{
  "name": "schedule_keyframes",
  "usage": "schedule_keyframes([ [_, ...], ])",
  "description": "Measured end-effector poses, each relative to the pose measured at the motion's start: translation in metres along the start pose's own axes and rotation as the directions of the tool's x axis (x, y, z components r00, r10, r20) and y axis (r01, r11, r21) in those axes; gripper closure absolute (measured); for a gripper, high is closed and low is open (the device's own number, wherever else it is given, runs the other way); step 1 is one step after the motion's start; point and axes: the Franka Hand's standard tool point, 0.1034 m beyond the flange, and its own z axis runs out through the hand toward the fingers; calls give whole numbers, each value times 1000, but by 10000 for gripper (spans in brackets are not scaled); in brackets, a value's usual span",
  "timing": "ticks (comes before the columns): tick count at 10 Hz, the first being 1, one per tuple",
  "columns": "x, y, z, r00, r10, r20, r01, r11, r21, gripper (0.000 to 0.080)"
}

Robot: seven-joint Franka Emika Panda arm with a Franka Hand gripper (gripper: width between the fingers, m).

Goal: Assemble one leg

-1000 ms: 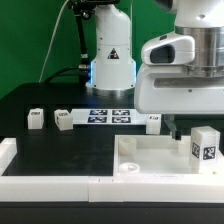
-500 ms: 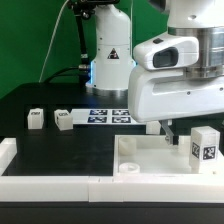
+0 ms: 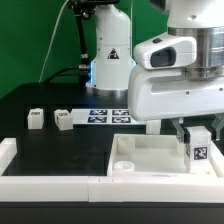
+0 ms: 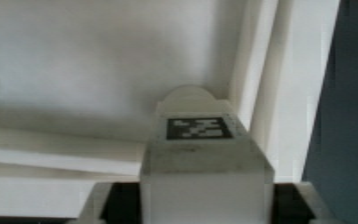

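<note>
My gripper (image 3: 198, 137) is shut on a leg (image 3: 199, 150), a small white block with a black-and-white tag facing the camera. It holds the leg upright at the right corner of the large flat white square piece (image 3: 150, 158). In the wrist view the leg (image 4: 199, 140) fills the space between the two dark fingers of the gripper (image 4: 197, 205), with the square piece's raised rim (image 4: 274, 70) beside it. Two more legs (image 3: 36, 118) (image 3: 63, 120) stand on the black table at the exterior view's left.
The marker board (image 3: 108, 114) lies on the table in front of the robot base (image 3: 110, 60). A white rail (image 3: 50, 186) runs along the table's near edge, with a raised end (image 3: 6, 150) at the exterior view's left.
The gripper has come down and toward the exterior view's left over the leg. Its fingers now flank the leg, which has shifted slightly left.
</note>
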Motion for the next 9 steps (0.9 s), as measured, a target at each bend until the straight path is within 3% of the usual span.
schedule_keyframes([
  [3, 1, -3, 0, 912, 411, 3, -411, 911, 24, 509],
  [5, 1, -2, 0, 767, 642, 17, -642, 766, 33, 509],
  [9, 1, -4, 0, 434, 900, 39, -901, 433, 28, 509],
])
